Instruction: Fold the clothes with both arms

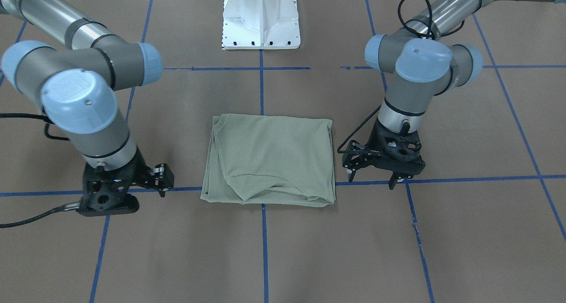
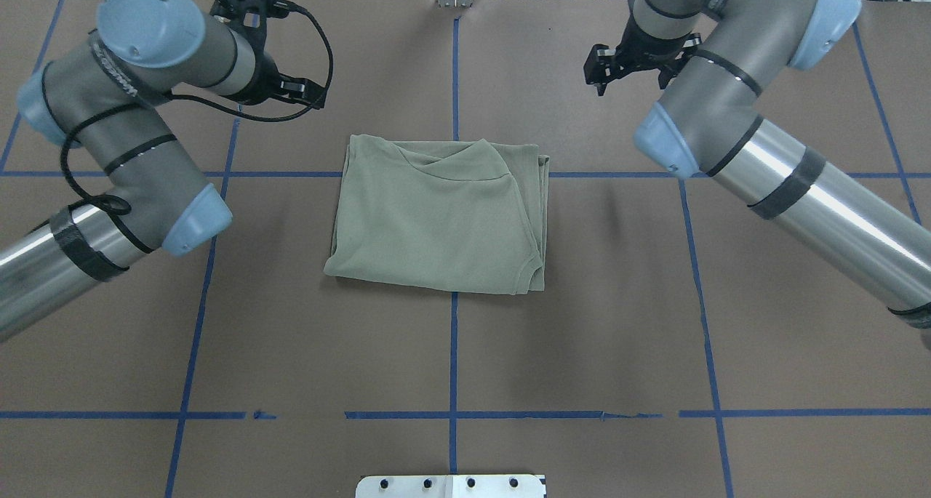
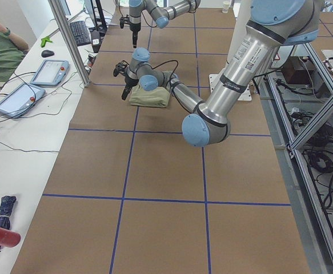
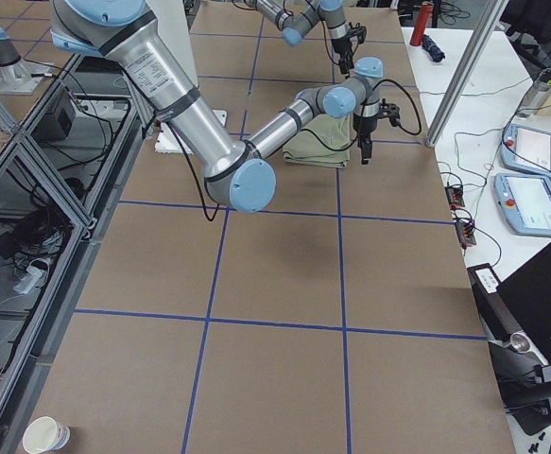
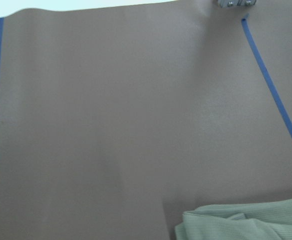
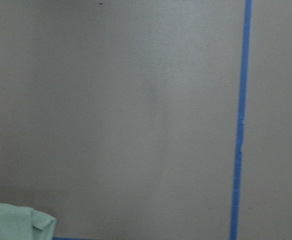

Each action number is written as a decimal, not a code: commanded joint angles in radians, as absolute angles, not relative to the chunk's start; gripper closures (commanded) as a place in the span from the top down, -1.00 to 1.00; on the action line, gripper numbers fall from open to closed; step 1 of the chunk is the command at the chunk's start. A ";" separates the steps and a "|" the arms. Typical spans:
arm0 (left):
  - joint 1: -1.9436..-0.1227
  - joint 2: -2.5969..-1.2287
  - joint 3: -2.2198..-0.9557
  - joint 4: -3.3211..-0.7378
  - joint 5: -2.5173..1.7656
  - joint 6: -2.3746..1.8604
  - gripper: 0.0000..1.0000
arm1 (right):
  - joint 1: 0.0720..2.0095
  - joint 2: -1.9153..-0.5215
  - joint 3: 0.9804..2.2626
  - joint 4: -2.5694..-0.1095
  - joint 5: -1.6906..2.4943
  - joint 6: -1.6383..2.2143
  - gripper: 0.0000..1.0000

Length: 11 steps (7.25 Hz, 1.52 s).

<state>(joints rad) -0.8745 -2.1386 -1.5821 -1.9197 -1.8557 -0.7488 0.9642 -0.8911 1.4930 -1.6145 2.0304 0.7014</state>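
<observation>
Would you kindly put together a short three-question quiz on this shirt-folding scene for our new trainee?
1. True or false: the shirt lies folded on the table, touching neither gripper.
2. The left gripper appears on which side of the front-facing view? A) its left B) its right C) out of view
3. Fill in: the right gripper holds ____.
Key: 1 true; 2 B; 3 nothing.
</observation>
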 commanded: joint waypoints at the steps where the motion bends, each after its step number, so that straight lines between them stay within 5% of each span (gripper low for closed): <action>1: -1.057 -2.039 -1.696 -1.797 -1.972 -0.398 1.00 | 1.133 -1.076 1.618 -1.649 2.135 0.403 1.00; 5: -1.457 -1.855 -1.693 -1.715 -2.160 0.128 1.00 | 1.385 -1.266 1.712 -1.845 2.237 0.034 1.00; 8: -1.496 -1.747 -1.689 -1.689 -2.201 0.138 1.00 | 1.465 -1.546 1.820 -1.777 2.278 0.031 1.00; 11: -1.569 -1.660 -1.687 -1.697 -2.288 0.143 1.00 | 1.476 -1.650 1.893 -1.767 2.283 0.031 1.00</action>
